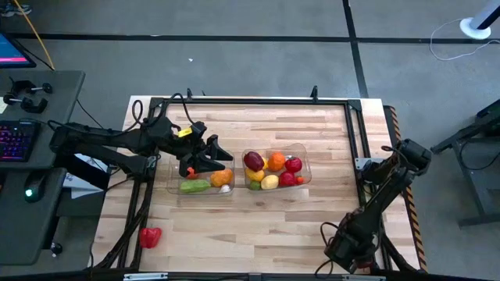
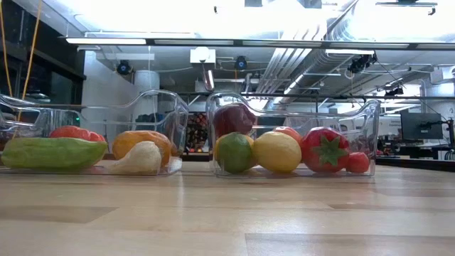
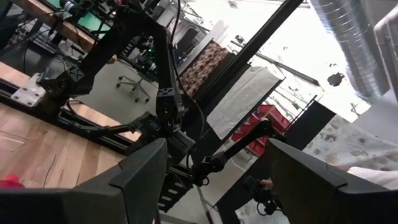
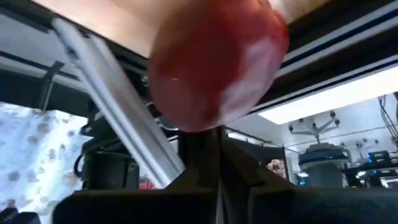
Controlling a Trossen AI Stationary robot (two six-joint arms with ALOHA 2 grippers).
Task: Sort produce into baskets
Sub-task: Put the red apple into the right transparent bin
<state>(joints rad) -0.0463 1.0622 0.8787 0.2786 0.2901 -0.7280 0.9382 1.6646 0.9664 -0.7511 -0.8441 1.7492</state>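
Observation:
Two clear baskets stand mid-table. The left basket (image 1: 173,187) holds a green piece (image 2: 53,153), an orange one (image 2: 142,142) and a white one (image 2: 146,160). The right basket (image 1: 305,153) holds several pieces, among them a maroon one (image 1: 253,161) and a yellow one (image 2: 277,151). My left gripper (image 1: 212,156) hovers open over the left basket, nothing between its fingers (image 3: 143,180). My right gripper (image 1: 344,251) is at the table's near right edge, shut (image 4: 217,140), with a blurred red piece (image 4: 217,62) right at its fingertips. My right gripper has its fingers closed together, and the red piece's underside (image 4: 202,124) sits just beyond their tips. Whether the tips touch it or pinch any part of it, I cannot tell.
A loose red piece (image 1: 150,236) lies on the wood near the table's front left corner. A black metal frame (image 1: 258,100) runs along the far and right sides of the table. Bare wood lies between the baskets and the near edge.

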